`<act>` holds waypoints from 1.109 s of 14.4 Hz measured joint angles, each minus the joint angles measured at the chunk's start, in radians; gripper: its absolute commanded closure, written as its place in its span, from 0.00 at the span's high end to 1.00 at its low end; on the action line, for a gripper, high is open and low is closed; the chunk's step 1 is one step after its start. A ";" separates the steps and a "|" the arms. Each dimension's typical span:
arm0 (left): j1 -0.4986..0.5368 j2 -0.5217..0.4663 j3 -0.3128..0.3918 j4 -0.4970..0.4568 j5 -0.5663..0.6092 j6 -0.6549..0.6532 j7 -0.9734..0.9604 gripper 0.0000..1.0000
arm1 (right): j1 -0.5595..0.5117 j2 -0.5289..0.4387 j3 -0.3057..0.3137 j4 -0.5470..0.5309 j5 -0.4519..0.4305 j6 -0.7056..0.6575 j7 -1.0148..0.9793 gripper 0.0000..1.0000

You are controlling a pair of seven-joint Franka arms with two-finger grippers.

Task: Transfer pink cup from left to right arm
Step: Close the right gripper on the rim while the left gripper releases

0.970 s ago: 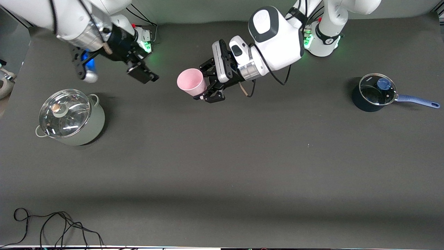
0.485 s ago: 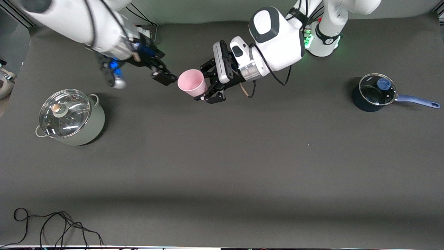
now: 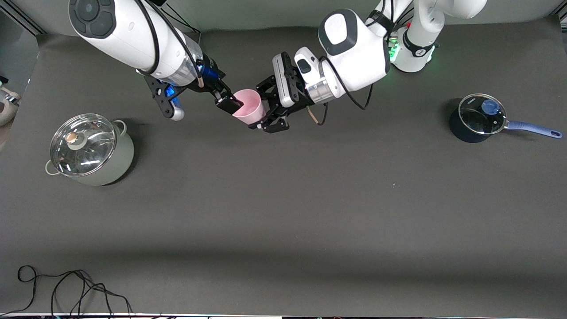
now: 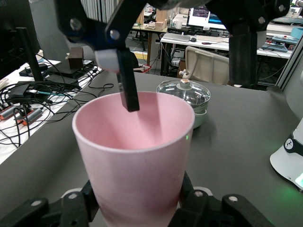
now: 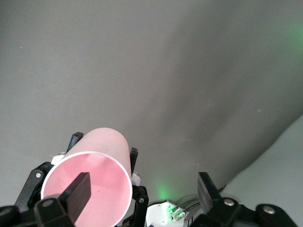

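Observation:
The pink cup [image 3: 249,106] is held upright in the air over the table's middle, near the robots' bases. My left gripper [image 3: 262,107] is shut on its lower part, one finger on each side [image 4: 137,213]. The cup's mouth [image 4: 135,142] faces my right gripper [image 3: 227,101]. My right gripper [image 5: 142,191] is open: one finger [image 5: 80,191] is inside the cup's mouth [image 5: 94,175], the other [image 5: 206,189] is outside the cup's wall. The finger inside does not press the wall.
A pale green pot with a glass lid [image 3: 91,148] stands toward the right arm's end. A dark blue saucepan with a lid [image 3: 478,117] stands toward the left arm's end. A black cable [image 3: 66,288] lies at the table edge nearest the front camera.
My right arm has swung from the right arm's end toward the cup, and one of its fingers has entered the cup's mouth. My left gripper has kept the cup almost still.

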State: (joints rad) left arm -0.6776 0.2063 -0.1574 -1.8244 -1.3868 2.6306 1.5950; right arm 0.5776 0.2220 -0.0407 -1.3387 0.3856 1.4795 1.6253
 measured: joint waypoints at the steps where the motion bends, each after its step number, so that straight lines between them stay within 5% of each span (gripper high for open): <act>1: 0.000 0.000 0.000 0.000 0.000 0.000 0.000 0.42 | 0.001 0.006 0.000 0.000 0.000 0.000 0.000 0.83; 3: 0.000 0.000 0.000 0.000 0.000 0.000 0.000 0.43 | 0.001 0.021 0.000 0.000 0.000 0.000 0.000 0.00; 9: 0.000 0.000 0.000 -0.001 0.000 -0.001 0.000 0.44 | 0.001 0.029 -0.001 0.006 0.000 0.007 -0.001 0.00; 16: 0.003 0.000 -0.003 0.001 -0.011 -0.005 -0.014 0.60 | 0.003 0.029 -0.001 0.015 0.001 0.030 -0.036 0.00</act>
State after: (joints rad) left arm -0.6745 0.2064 -0.1605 -1.8237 -1.3983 2.6260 1.5810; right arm 0.5803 0.2513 -0.0421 -1.3235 0.3869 1.5094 1.5889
